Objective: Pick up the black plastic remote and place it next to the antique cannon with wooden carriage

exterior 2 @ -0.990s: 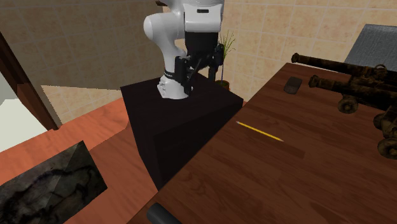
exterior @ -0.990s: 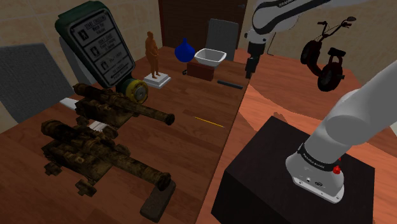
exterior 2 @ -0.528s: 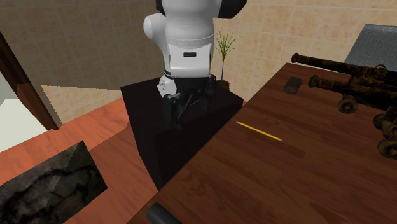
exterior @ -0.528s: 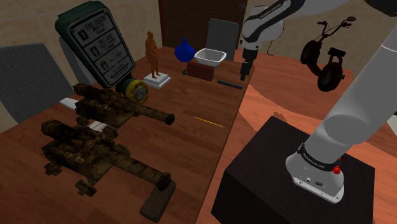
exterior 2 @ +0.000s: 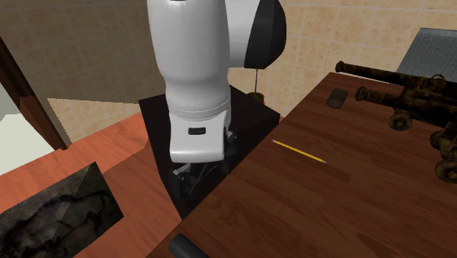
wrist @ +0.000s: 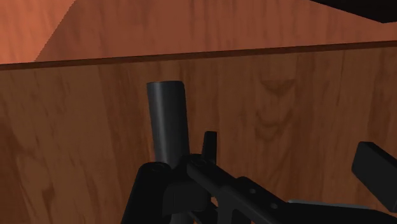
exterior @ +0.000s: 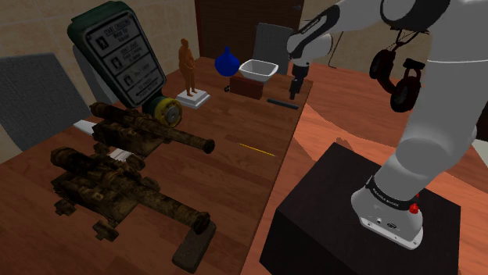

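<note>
The remote is a slim dark bar lying near the table's far edge in the shoulder view. It also lies at the bottom edge of the second exterior view. My gripper hangs just above its end, open and holding nothing. In the wrist view the remote lies flat on the wood just ahead of the gripper, beside one finger and not between the two. Two rusty cannons on dark carriages stand at the table's near end, far from the remote, also seen as.
A yellow pencil lies mid-table. Near the remote stand a white basin, a blue vase and an orange figurine. A green sign leans behind the cannons. A scooter stands on the floor. The black stand adjoins the table.
The arm has swung toward the shoulder view's left and come down, bringing the gripper from over the floor to just above the remote. Nothing on the table has moved.
</note>
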